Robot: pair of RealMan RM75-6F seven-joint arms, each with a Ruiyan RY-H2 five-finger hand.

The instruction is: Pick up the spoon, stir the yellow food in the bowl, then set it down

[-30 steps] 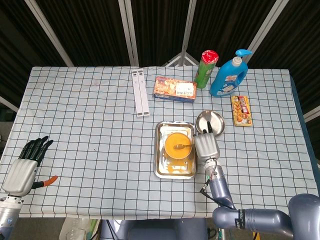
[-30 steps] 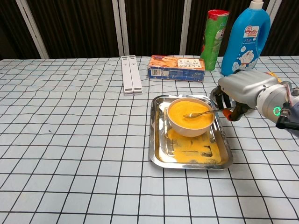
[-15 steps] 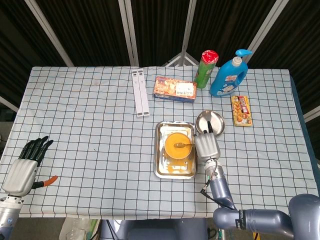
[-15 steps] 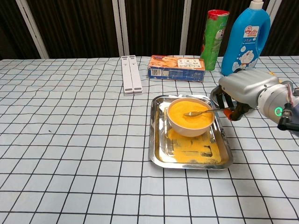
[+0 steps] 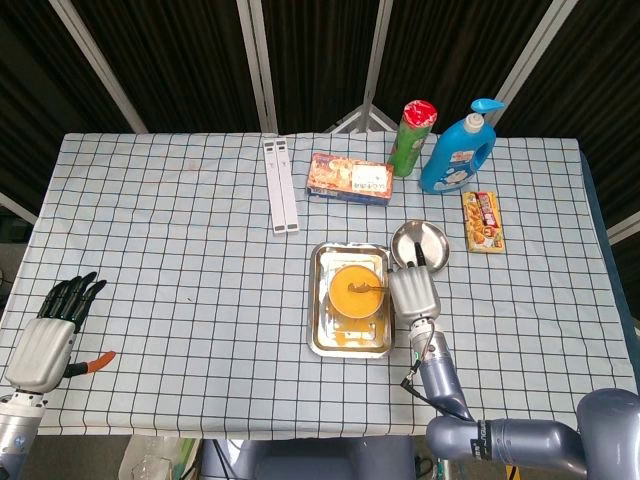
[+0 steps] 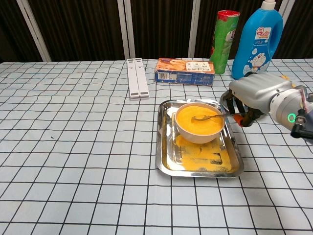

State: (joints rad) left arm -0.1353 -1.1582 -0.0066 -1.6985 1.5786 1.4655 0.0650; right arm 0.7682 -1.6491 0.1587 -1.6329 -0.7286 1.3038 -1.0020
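A white bowl point(image 6: 199, 133) full of yellow food point(image 6: 198, 122) stands in a steel tray point(image 6: 198, 164) right of the table's middle. My right hand point(image 6: 252, 95) holds the handle of a metal spoon point(image 6: 208, 117), whose tip lies in the yellow food. From the head view the same right hand point(image 5: 413, 290) sits just right of the bowl point(image 5: 355, 287), with the spoon point(image 5: 372, 290) reaching left into it. My left hand point(image 5: 52, 330) hovers over the table's front left corner, fingers apart, holding nothing.
Behind the tray lie a snack box point(image 6: 186, 71), a green can point(image 6: 224, 41) and a blue bottle point(image 6: 257, 39). A white bar pair point(image 6: 136, 77) lies to the back left. A steel lid point(image 5: 420, 243) and a candy pack point(image 5: 482, 221) sit right of the tray.
The spoon tip has shifted slightly back and left inside the bowl. My left hand has not moved.
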